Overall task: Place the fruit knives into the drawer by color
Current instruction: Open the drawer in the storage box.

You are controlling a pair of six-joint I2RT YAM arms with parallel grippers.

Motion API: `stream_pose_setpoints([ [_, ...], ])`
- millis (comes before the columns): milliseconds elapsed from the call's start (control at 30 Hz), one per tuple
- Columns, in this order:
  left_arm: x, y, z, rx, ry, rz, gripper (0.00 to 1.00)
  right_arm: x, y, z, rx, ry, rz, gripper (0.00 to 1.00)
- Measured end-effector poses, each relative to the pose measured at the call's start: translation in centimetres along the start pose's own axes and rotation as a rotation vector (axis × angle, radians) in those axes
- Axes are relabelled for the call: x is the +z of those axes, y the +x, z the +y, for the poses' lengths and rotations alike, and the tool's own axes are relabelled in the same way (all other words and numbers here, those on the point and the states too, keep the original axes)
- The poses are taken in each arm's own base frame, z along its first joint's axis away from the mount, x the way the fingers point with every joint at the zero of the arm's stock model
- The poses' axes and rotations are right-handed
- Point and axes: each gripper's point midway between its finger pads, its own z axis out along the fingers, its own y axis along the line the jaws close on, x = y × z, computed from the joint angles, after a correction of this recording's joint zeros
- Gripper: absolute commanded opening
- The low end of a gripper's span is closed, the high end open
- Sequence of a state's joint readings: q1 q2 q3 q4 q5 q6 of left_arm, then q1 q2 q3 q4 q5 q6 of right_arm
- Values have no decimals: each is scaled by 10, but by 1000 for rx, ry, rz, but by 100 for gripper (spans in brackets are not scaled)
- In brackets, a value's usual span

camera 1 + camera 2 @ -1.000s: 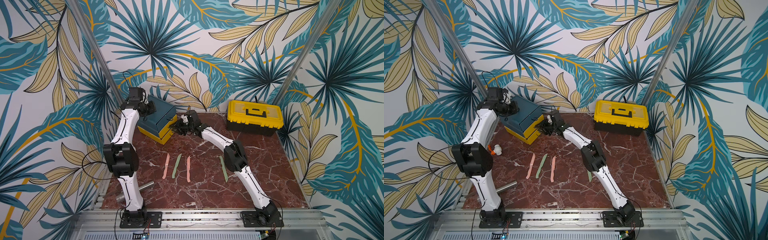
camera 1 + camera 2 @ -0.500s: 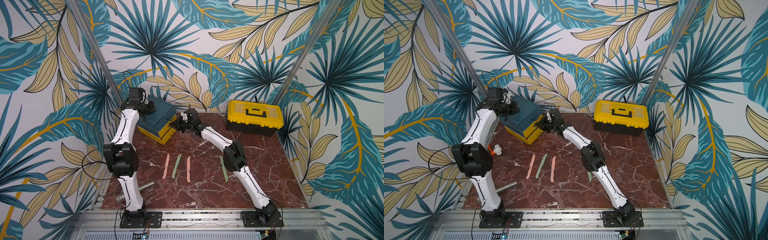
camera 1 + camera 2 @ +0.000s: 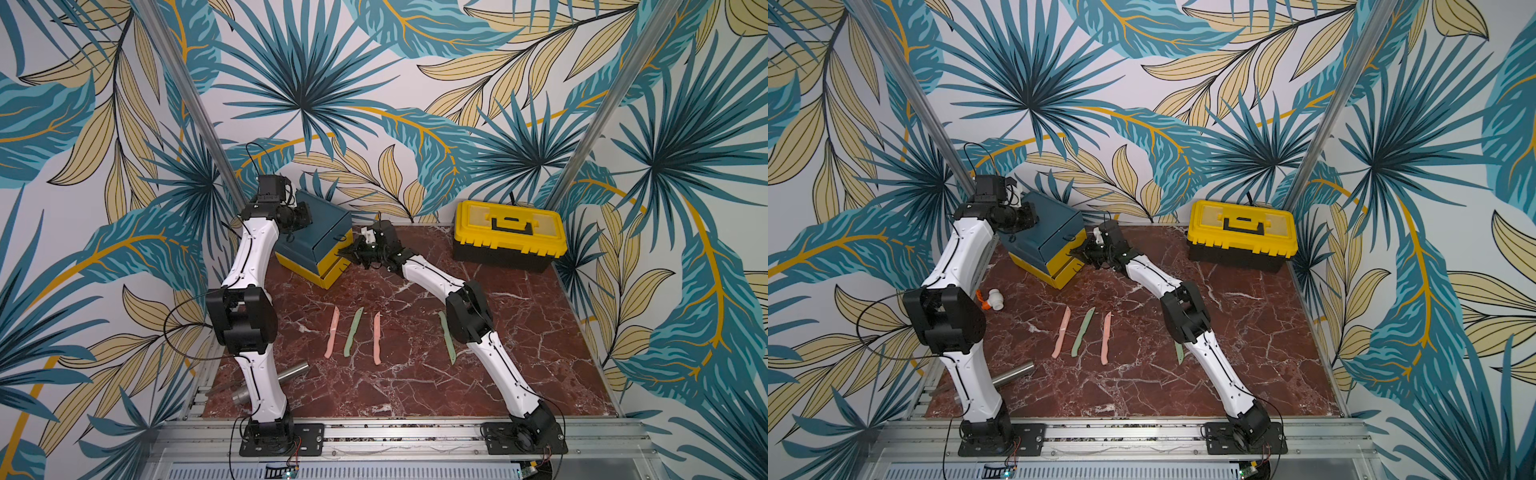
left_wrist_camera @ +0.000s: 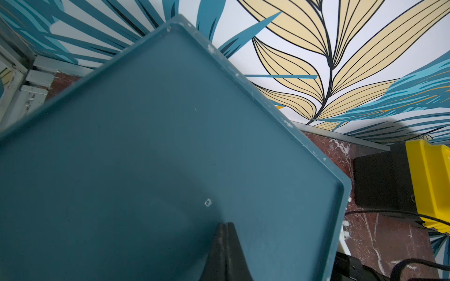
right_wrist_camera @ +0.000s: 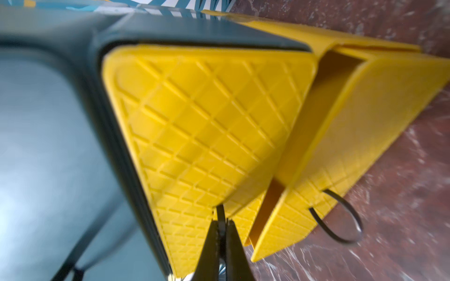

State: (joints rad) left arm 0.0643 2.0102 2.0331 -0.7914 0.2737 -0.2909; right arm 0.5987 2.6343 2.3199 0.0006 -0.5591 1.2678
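The drawer [image 3: 320, 239] [image 3: 1050, 239], a dark teal chest with yellow fronts, stands at the back left. My left gripper [image 4: 225, 223] [image 3: 306, 217] is shut, its tips against the chest's flat top [image 4: 170, 146]. My right gripper [image 5: 221, 220] [image 3: 344, 251] [image 3: 1074, 252] is shut on the thin black ring pull of the middle yellow drawer front [image 5: 207, 121]. The bottom yellow drawer [image 5: 353, 121] stands slightly out. On the table lie fruit knives: pink [image 3: 332, 332], green [image 3: 353, 332], pink [image 3: 376, 338] and green [image 3: 446, 338], the last partly hidden by my right arm in a top view.
A yellow toolbox [image 3: 509, 232] [image 3: 1241, 235] sits at the back right. A steel cylinder [image 3: 291, 374] [image 3: 1013, 374] lies by my left arm's base. A small white and orange fitting [image 3: 994, 301] rests behind my left arm. The bottom drawer's ring pull [image 5: 341, 219] hangs free.
My right gripper has closed from part open onto the middle drawer's ring pull and edged toward the chest. The left arm and the knives have not moved.
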Motion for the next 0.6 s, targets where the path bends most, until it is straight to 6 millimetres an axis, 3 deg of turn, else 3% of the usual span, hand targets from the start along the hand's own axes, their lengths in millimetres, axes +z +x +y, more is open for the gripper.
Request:
stream_pose_setpoints([
  [300, 1, -1, 1, 3, 3, -4, 0, -45, 1, -13, 25, 53, 7, 0],
  [600, 1, -1, 1, 3, 8, -4, 0, -77, 4, -25, 36, 73, 8, 0],
])
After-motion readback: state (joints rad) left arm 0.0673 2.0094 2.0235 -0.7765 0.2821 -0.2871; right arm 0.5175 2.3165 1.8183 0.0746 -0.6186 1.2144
